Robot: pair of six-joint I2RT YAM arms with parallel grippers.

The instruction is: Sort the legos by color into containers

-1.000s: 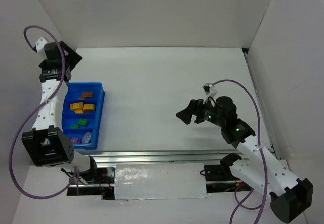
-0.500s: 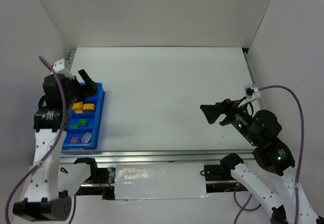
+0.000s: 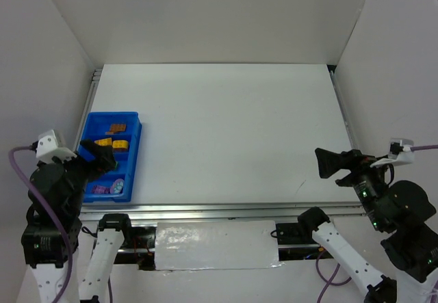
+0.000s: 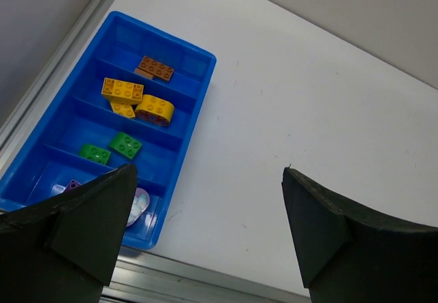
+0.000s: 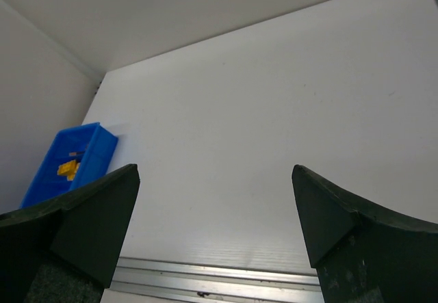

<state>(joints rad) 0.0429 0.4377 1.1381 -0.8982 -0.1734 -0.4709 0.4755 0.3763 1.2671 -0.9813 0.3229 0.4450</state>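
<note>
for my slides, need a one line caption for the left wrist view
Open left gripper facing a blue tray of brown, yellow, green and purple bricks grouped by colour.

A lab test cell: white panel walls (image 3: 205,16) enclosing a rail-edged white table (image 3: 226,125).

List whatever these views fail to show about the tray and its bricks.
- Purple bricks: in the left wrist view their compartment sits mostly behind the left jaws, so the count is unclear.
- Green bricks: in the top view, mostly covered by the left jaws.
- Blue tray: in the right wrist view its near end is hidden by the right jaws, and the yellow bricks are too small to count.
</note>
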